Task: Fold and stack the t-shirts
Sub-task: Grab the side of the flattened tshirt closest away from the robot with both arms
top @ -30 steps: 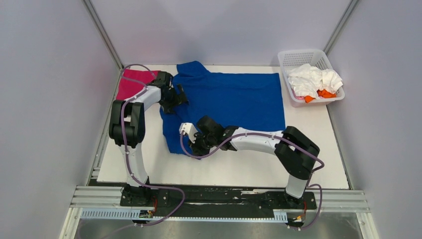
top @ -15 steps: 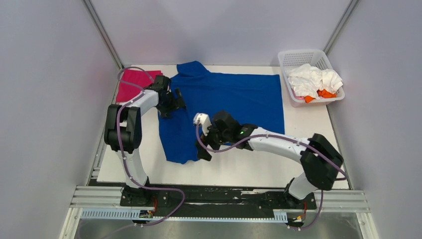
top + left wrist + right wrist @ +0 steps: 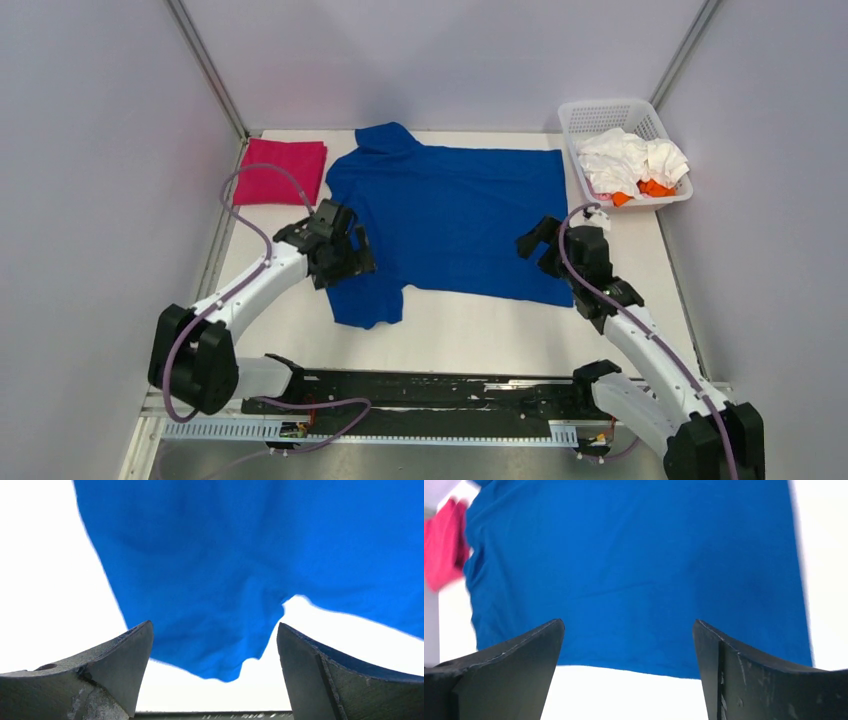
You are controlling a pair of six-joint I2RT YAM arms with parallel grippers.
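Blue shirt spread flat and unfolded, one pink shirt done, more waiting.
Blue t-shirt (image 3: 450, 215) lies open in the middle of the table (image 3: 460, 330) with no fold in it. Pink t-shirt (image 3: 282, 172) sits folded at the far-left corner, likely the stack's base. White and orange shirts (image 3: 630, 160) are heaped in the basket (image 3: 575, 115). Left gripper (image 3: 343, 252) is over the near-left sleeve, jaws wide apart and empty. Right gripper (image 3: 537, 243) is over the near-right hem, also spread wide and empty. The tips don't touch the cloth.
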